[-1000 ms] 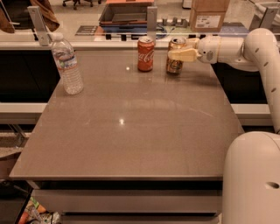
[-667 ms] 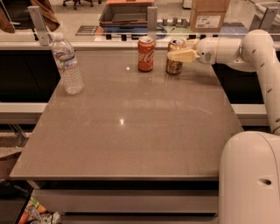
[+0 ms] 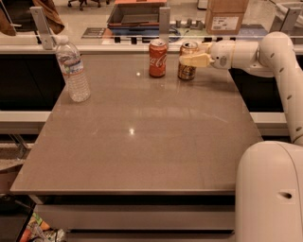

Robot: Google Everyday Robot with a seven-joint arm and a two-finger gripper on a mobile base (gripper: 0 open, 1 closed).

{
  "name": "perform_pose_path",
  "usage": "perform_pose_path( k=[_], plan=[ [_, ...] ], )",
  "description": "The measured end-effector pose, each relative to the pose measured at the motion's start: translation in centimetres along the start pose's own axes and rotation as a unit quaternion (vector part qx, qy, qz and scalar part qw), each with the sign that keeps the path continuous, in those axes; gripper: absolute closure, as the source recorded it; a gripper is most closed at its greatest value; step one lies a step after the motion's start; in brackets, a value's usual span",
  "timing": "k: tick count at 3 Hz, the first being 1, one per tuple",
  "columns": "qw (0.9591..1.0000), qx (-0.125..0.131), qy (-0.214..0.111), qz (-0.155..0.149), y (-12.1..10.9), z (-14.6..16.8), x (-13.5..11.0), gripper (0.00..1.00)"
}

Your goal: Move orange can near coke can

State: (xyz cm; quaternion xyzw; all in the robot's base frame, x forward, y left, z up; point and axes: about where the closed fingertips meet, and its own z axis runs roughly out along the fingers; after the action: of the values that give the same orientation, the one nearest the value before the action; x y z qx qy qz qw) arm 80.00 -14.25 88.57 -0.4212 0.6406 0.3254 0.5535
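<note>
The orange can [image 3: 187, 72], golden with dark lettering, stands upright at the far edge of the table [image 3: 142, 151], right of centre. The coke can [image 3: 157, 58], red with white script, stands upright just to its left with a small gap between them. My gripper [image 3: 187, 57] reaches in from the right at the end of the white arm. Its cream fingers [image 3: 195, 60] wrap around the middle of the orange can, one across the front. The can's base rests on the table.
A clear water bottle [image 3: 73, 71] stands at the table's far left. Behind the table runs a counter with a dark tray [image 3: 135, 14] and a cardboard box [image 3: 226, 14]. My white base [image 3: 270, 194] fills the lower right.
</note>
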Motion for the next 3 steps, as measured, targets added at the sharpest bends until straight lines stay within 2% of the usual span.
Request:
perform_pose_path(
  k=[2, 3],
  plan=[
    [1.0000, -0.003, 0.000, 0.001, 0.13, 0.45, 0.04, 0.13],
    [1.0000, -0.006, 0.000, 0.001, 0.23, 0.82, 0.08, 0.00]
  ],
)
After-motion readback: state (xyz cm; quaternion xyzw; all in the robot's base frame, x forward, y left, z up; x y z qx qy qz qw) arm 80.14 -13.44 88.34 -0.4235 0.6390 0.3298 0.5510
